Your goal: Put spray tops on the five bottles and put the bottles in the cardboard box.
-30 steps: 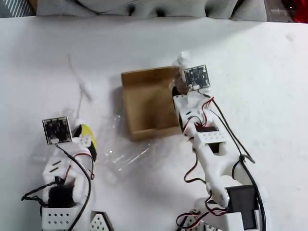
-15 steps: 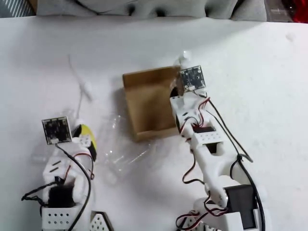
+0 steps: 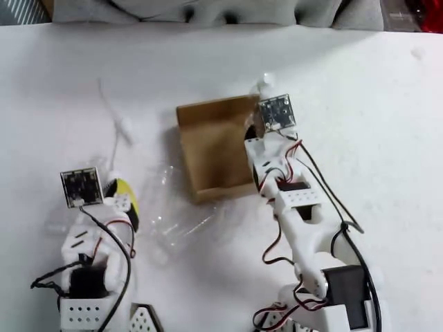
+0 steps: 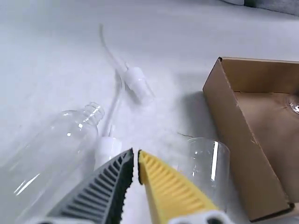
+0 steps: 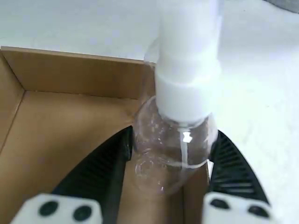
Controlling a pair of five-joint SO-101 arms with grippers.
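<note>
Step in hand, as you read it?

Boxing a finished bottle, I'd say. The right gripper (image 5: 170, 144) is clamped on a clear bottle (image 5: 173, 158) that already wears its spray top (image 5: 187, 60), and it holds it upright over the far corner of the cardboard box (image 5: 79, 74), just inside the wall.

So what does the next move call for?

Probably lowering the bottle until it rests on the box floor, then spreading the jaws. The corner is tight, so one finger may catch the cardboard wall as it opens, and the light box could slide on the table (image 3: 360, 83).

And the other arm?

The left gripper (image 4: 135, 161) hangs low over the table with its grey and yellow fingers pressed together on nothing.

What lies around it?

An uncapped bottle (image 4: 51, 149) lies on its side just beside the fingertips. A second clear bottle (image 4: 208, 161) lies between the gripper and the box. One loose spray top (image 4: 138, 84) with its long tube lies farther off, and another (image 4: 106, 147) sits right under the grey finger.

Much left, then?

By my reckoning most of it, since the bottles on the table have no tops.
</note>
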